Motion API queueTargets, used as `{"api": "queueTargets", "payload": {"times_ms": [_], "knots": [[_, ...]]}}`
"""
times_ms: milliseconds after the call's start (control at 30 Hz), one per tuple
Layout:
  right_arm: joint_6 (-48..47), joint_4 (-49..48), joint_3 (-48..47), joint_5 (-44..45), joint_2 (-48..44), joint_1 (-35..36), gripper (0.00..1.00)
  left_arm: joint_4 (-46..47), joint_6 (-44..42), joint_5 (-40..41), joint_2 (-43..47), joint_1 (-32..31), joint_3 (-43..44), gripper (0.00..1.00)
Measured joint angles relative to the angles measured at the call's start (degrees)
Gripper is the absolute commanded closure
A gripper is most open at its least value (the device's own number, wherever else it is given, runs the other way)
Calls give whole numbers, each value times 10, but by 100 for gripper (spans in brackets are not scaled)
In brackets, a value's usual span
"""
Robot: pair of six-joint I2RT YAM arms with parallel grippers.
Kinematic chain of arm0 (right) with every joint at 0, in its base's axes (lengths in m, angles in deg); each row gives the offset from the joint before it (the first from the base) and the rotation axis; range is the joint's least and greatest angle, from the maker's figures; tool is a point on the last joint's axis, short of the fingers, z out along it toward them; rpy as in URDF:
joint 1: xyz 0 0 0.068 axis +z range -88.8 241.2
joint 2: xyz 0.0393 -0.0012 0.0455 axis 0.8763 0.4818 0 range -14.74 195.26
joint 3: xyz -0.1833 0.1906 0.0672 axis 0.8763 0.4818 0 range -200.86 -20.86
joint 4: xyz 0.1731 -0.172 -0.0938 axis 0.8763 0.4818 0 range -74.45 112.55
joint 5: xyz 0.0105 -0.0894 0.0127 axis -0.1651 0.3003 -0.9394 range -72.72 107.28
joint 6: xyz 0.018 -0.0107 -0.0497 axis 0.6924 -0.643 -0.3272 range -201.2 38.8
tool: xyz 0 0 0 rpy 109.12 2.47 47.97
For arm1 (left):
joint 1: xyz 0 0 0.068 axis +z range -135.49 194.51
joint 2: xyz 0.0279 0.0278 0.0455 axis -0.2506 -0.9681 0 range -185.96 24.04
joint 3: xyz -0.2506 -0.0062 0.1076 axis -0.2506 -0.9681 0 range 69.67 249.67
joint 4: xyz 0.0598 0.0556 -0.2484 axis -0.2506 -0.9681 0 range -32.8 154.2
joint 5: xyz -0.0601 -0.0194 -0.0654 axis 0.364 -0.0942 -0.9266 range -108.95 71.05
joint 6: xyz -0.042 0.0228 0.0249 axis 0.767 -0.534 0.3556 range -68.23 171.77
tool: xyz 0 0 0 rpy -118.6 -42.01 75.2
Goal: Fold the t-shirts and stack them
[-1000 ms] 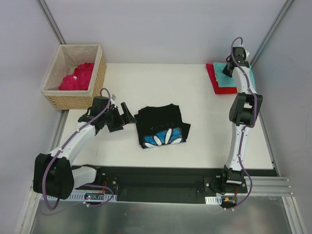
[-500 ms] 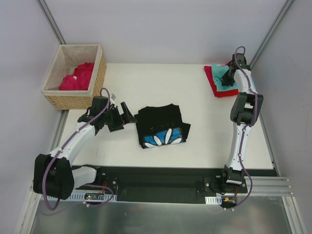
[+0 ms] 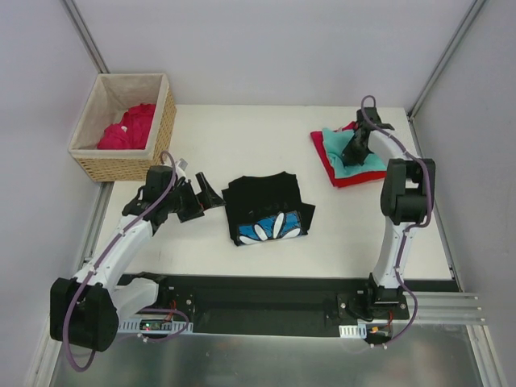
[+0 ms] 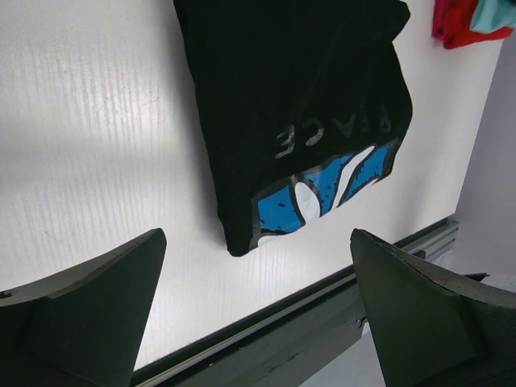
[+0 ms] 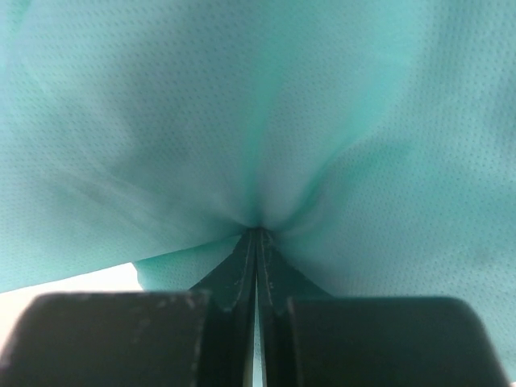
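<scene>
Dragging teal t-shirt (image 3: 332,145) and red t-shirt (image 3: 347,180) beneath it inward from far-right corner toward middle of table (image 3: 242,137). Pinching teal cloth in right gripper (image 3: 352,151), fingers pressed fully together. Holding left gripper (image 3: 206,192) just left of folded black t-shirt (image 3: 266,205), fingers spread wide, gripping nothing. Leaving crimson-pink t-shirt (image 3: 129,125) sitting in basket (image 3: 81,150), far left.
</scene>
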Motion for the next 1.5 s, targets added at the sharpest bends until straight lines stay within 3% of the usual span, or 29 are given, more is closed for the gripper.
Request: {"api": "queueTargets", "payload": {"times_ms": [200, 367, 400, 467, 500, 600, 733, 900, 1000, 1200, 1400, 1500], "knots": [[11, -33, 169, 0, -113, 69, 99, 1, 6, -9, 50, 0, -19, 1], [16, -32, 235, 4, -165, 99, 99, 0, 13, -11, 85, 0, -37, 1], [16, -29, 240, 6, -172, 102, 95, -2, 13, -11, 88, 0, -38, 1], [10, -22, 244, 14, -186, 105, 65, -2, 12, -11, 90, 0, -39, 1], [3, -15, 244, 23, -196, 108, 38, -3, 12, -11, 90, 0, -39, 1], [-26, 11, 242, 54, -253, 120, 17, -4, 11, -21, 90, 0, -39, 1], [-57, 36, 235, 73, -366, 149, 17, 9, 14, -42, 96, 0, -52, 1], [-65, 47, 274, 82, -542, 169, 16, 23, 42, -65, 155, 0, -148, 1], [-66, 66, 306, 92, -602, 169, 16, 26, 68, -80, 196, 0, -213, 1], [-76, 77, 332, 93, -592, 170, 16, 120, 141, -114, 227, 0, -307, 1], [-82, 59, 339, 89, -581, 170, 16, 278, 210, -132, 151, 0, -348, 1], [-84, 43, 358, 84, -580, 170, 16, 369, 229, -135, 67, -5, -348, 1]]}}
